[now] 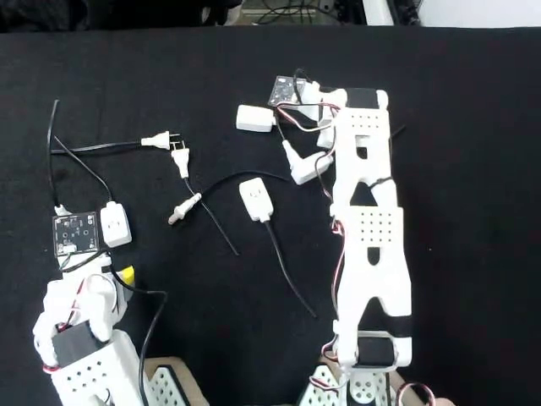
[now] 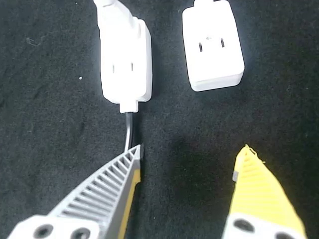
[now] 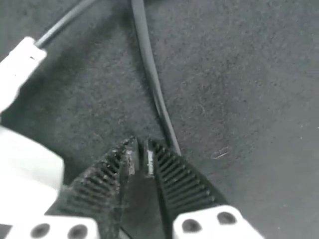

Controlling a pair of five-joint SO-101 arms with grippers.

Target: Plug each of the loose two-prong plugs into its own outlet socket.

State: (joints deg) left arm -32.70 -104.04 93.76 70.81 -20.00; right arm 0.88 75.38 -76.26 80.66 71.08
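Left wrist view: left tool [image 2: 192,149] wide open, empty, by cord [image 2: 129,127]; right wrist view: right tool [image 3: 141,144] approx. shut, apparently empty.

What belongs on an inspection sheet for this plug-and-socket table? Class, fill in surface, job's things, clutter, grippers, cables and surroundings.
Surface: black cloth, flat.
Job's things: three two-prong plugs lying loose; two outlet sockets ahead of the left gripper, the left one with a plug in it, the right one's slots empty.
Clutter: nothing seen.
Grippers: left gripper open; right gripper shut.
Cables: black cables trail loosely over the cloth.
Surroundings: wires beyond the table's far edge.
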